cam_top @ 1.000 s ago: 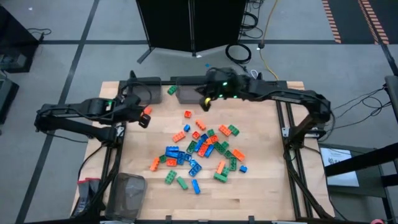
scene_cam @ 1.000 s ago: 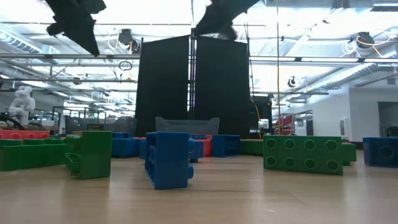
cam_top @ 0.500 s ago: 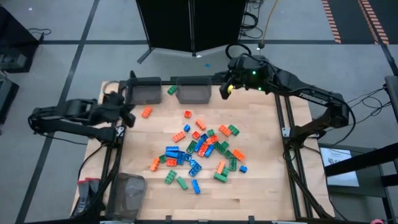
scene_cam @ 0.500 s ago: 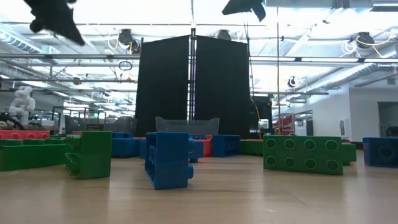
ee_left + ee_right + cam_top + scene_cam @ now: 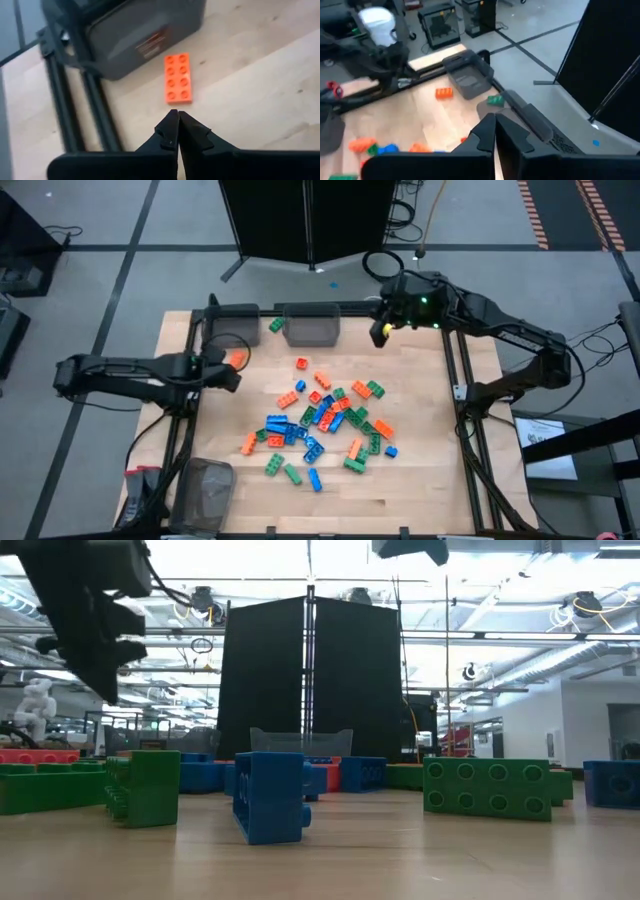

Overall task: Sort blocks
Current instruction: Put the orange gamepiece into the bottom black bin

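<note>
Blocks mostly heaped mid-table, unsorted; one orange block lies loose beside the left bin. My left claw hovers just short of it, together, empty. Right claw together, empty, raised near the far bins.

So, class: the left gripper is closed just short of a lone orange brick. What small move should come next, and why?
Probably open the left gripper: it is shut and empty, and the flat orange studded plastic brick lies loose on the wooden table just ahead, beside the translucent grey rectangular bin.
</note>
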